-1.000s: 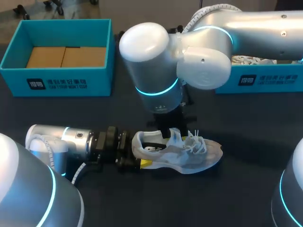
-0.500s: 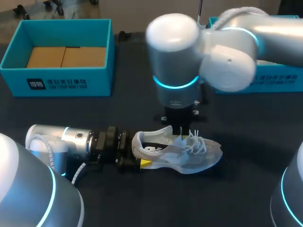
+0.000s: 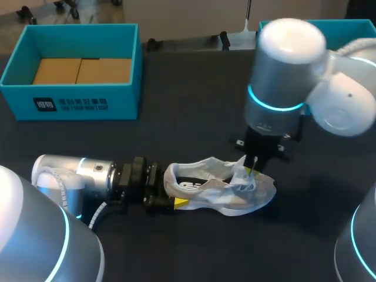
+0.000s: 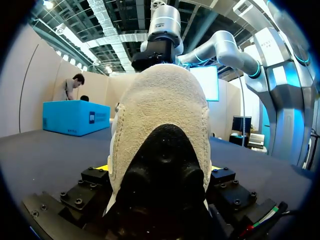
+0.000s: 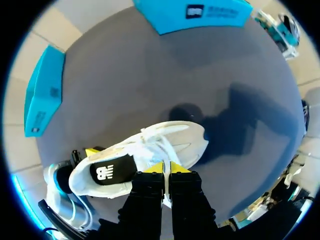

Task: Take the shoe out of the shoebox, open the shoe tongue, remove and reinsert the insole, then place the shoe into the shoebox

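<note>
Sneaker (image 3: 220,191) out on the dark table (image 3: 176,252), toe toward the right arm's side, well apart from the teal shoebox (image 3: 70,103) at the far left corner; left gripper (image 3: 173,191) clenched on the heel from both sides, heel cup filling the gap between its fingers in the left wrist view; right gripper (image 3: 251,171) down at the lacing, yellow tips pinched almost together on a thin white strip, most likely the tongue (image 3: 238,168), possibly a lace instead; hard to tell. Looks like the tongue-opening step, early in the task, insole work not yet begun. To do it well: pull up and toward the toe, away from the heel clamp, to widen the throat rather than lift the whole shoe; hold the heel grip firm and low as the anchor; go gently, guarding against slip of thin fabric from narrow pads; watch for loose laces snagging on the fingers; stop at a gap wide enough for reaching the insole; avoid dragging the sole across the table.
</note>
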Motion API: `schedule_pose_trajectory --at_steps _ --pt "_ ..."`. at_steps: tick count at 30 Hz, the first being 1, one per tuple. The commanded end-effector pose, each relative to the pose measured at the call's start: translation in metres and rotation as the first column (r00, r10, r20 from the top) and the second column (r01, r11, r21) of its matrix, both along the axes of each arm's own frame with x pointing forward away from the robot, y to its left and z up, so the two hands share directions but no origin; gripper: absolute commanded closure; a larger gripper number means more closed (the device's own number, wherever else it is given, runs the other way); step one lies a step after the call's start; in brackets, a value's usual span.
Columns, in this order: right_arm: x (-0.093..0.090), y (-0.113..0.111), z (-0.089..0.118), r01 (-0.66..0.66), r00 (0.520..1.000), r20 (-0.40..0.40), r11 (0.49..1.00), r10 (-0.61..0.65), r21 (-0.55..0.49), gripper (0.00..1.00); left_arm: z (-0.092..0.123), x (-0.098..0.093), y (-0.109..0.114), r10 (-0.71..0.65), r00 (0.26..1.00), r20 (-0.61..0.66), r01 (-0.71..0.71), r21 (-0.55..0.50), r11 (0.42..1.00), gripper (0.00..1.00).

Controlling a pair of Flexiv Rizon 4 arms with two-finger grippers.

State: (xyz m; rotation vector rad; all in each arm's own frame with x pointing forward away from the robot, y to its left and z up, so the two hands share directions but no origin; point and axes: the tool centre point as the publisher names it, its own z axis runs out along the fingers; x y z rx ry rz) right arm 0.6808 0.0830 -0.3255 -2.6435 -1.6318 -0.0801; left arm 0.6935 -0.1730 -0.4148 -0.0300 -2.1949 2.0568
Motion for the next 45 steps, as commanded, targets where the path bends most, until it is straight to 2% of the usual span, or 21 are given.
schedule_pose_trajectory --at_steps 1,9,10,13,16,19,20,21,24,27,28,31,36,40,45 --pt "-0.003 -0.013 -0.007 0.009 0.998 0.064 0.986 -0.020 0.168 1.00 0.000 -0.001 -0.001 0.004 1.000 0.000 -0.004 -0.001 1.000 1.00" --pt "-0.004 -0.017 -0.022 0.006 0.999 0.030 0.983 -0.012 0.185 1.00 0.000 -0.001 -0.001 0.004 1.000 0.000 -0.004 -0.001 1.000 1.00" --pt "-0.004 -0.018 -0.023 0.010 1.000 0.021 0.985 -0.014 0.175 0.95 0.000 -0.001 -0.001 0.004 1.000 0.000 -0.004 -0.001 1.000 1.00" --pt "-0.007 -0.022 -0.028 0.008 1.000 0.028 0.985 -0.013 0.172 0.91 0.000 -0.001 -0.001 0.004 1.000 0.000 -0.004 -0.001 1.000 1.00" --pt "-0.009 -0.025 -0.032 0.002 0.999 0.036 0.987 -0.008 0.163 0.93 0.000 -0.001 -0.001 0.004 1.000 0.000 -0.004 -0.001 1.000 1.00" --pt "-0.010 -0.029 -0.032 -0.008 0.999 0.044 0.988 0.001 0.154 0.89 0.000 -0.001 -0.001 0.004 1.000 0.000 -0.004 -0.001 1.000 1.00" --pt "-0.011 -0.031 -0.030 -0.012 0.999 0.047 0.988 0.005 0.155 0.84 0.000 -0.001 -0.001 0.004 1.000 0.000 -0.004 -0.001 1.000 1.00" --pt "-0.011 -0.032 -0.029 -0.011 0.999 0.045 0.988 0.005 0.151 0.71 0.000 -0.001 -0.001 0.004 1.000 0.000 -0.004 -0.001 1.000 1.00" --pt "-0.012 -0.034 -0.018 -0.029 0.998 0.054 0.993 0.023 0.118 0.50 0.000 -0.001 -0.001 0.004 1.000 0.000 -0.004 -0.001 1.000 1.00" --pt "-0.013 -0.036 -0.006 -0.039 0.998 0.056 0.995 0.034 0.089 0.12 0.000 -0.001 -0.001 0.004 1.000 0.000 -0.004 -0.001 1.000 1.00" --pt "-0.013 -0.037 -0.001 -0.043 0.998 0.056 0.996 0.039 0.081 0.04 0.000 -0.001 -0.001 0.004 1.000 0.000 -0.004 -0.001 1.000 1.00" --pt "-0.014 -0.038 0.017 -0.068 0.997 0.050 0.997 0.066 0.040 0.00 0.000 -0.001 -0.001 0.004 1.000 0.000 -0.004 -0.001 1.000 1.00" --pt "-0.013 -0.034 0.048 -0.130 0.991 0.039 0.991 0.131 -0.026 0.00 0.000 -0.001 -0.001 0.004 1.000 0.000 -0.004 -0.001 1.000 1.00" --pt "-0.009 -0.018 0.083 -0.202 0.979 0.020 0.973 0.205 -0.112 0.00 0.000 -0.001 -0.001 0.004 1.000 0.000 -0.004 -0.001 1.000 1.00" --pt "-0.006 0.010 0.112 -0.261 0.963 0.011 0.943 0.269 -0.204 0.00 0.000 -0.001 -0.001 0.004 1.000 0.000 -0.004 -0.001 1.000 1.00"
